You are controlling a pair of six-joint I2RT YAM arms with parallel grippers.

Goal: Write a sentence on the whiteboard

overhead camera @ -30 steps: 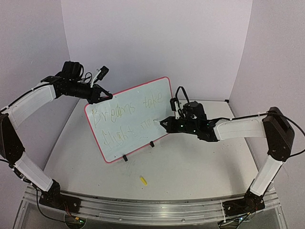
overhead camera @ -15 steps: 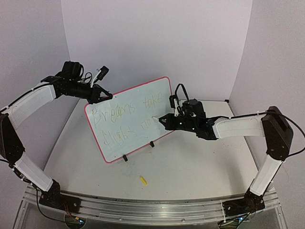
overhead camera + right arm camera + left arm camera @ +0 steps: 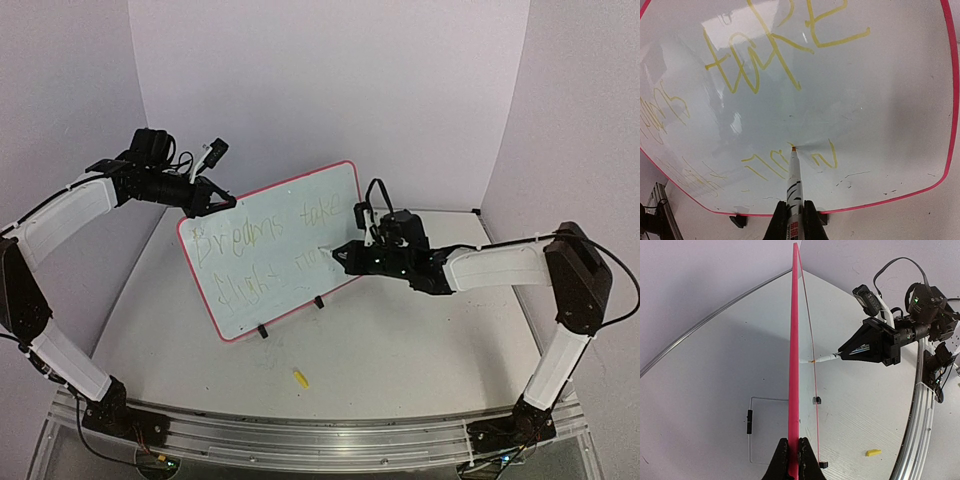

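The left arm is raised from its base at the near left, bent at the elbow and carried across to the upper left corner of the whiteboard [image 3: 285, 290]. The left gripper [image 3: 792, 450] is clamped on the pink rim there, one finger on each face of the board. The right arm is raised from the near right and folded sharply at the elbow, with its forearm stretched leftward toward the front of the board. The right gripper [image 3: 794, 205] is closed around a white marker [image 3: 793, 172], which is pointed straight at the board. The orange tip is pressed against the surface in the lower line of writing, toward the right side.

The whiteboard is stood on its lower long edge on the table [image 3: 400, 340], behind the middle, and is turned so that its left end lies nearer the arms. It is held up on two black feet [image 3: 263, 331]. Two lines of yellow writing are seen: "Dreams take" above, and "flight" followed by a few loose strokes below. A small yellow piece [image 3: 300, 378] is left lying on the table in front of the board, well apart from both grippers. A metal rail [image 3: 300, 435] is run along the near edge, and the arm bases are fixed on it.
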